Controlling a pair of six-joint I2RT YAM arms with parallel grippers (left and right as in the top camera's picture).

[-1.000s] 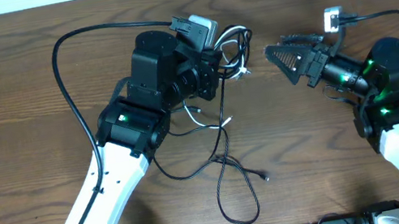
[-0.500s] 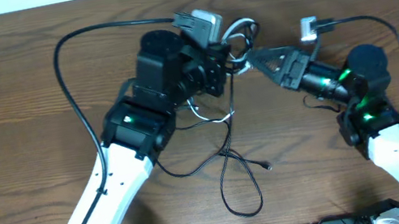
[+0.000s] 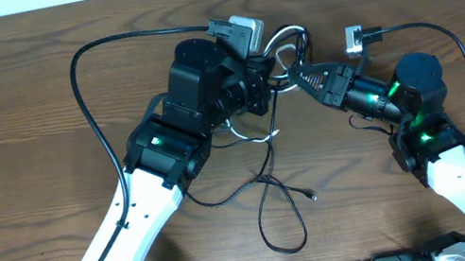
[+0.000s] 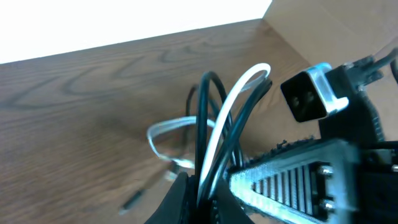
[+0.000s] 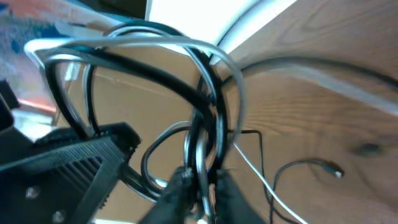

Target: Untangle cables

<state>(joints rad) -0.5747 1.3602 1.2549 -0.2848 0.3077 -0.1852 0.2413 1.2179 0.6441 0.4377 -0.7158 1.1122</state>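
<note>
Two grippers (image 3: 266,80) (image 3: 300,76) on tangled cables (image 3: 281,37)

The counter (image 3: 9,112) is brown wood with visible grain and a smooth, faintly glossy finish. The cables (image 4: 203,124) wear smooth, shiny sheathing, black and white. The right pincer (image 3: 298,77) has matt black ribbed plastic fingers (image 4: 292,183), and the left arm (image 3: 145,208) a glossy white shell.
</note>
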